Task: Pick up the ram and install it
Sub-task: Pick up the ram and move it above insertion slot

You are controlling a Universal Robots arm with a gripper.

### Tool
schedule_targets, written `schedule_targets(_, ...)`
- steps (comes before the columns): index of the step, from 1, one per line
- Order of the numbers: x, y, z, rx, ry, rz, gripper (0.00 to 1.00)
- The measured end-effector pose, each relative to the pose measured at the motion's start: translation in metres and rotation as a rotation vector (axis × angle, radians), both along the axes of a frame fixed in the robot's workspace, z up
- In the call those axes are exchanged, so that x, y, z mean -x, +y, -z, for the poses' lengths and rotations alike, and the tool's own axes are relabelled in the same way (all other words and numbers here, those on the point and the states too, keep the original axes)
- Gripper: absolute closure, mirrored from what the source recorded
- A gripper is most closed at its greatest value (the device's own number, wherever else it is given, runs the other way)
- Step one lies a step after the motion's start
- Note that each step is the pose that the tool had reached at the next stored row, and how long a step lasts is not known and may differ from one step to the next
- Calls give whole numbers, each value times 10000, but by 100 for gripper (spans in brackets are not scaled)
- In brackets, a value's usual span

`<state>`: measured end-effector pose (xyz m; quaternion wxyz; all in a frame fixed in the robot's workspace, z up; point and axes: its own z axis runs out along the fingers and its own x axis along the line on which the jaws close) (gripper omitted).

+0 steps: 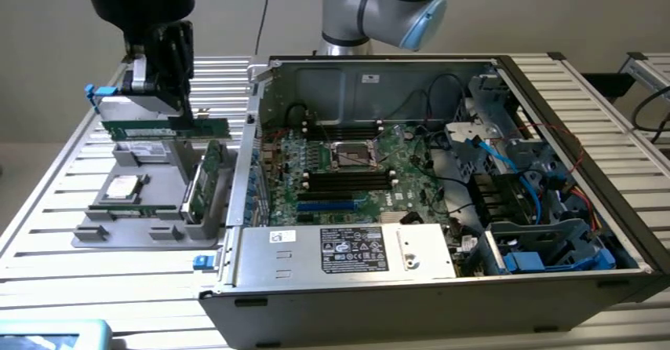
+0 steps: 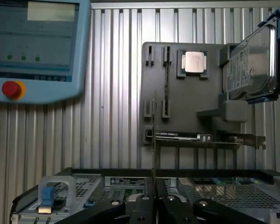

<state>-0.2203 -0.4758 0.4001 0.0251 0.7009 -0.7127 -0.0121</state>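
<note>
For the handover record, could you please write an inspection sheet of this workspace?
Surface: slatted aluminium table carrying a grey fixture tray and an open computer case.
Job's things: ram held above the tray; motherboard exposed in the case.
Clutter: hard drive, CPU and expansion card on the tray; teach pendant nearby.
Gripper: shut on the ram.
Cables: blue and black cables inside the case.
Surroundings: plain wall; another aluminium frame at the exterior view's right.

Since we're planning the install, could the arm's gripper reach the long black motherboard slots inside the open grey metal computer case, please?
Probably yes: the gripper, shut on the thin green ram stick, hangs beside the case, whose open side leaves the slots uncovered.
</note>
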Motion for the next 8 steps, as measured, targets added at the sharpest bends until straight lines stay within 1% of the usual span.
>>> schedule_targets(5,-226,0,-36,-64,0,-4,87)
schedule_targets(8,-364,0,-41,-102,0,-3,87)
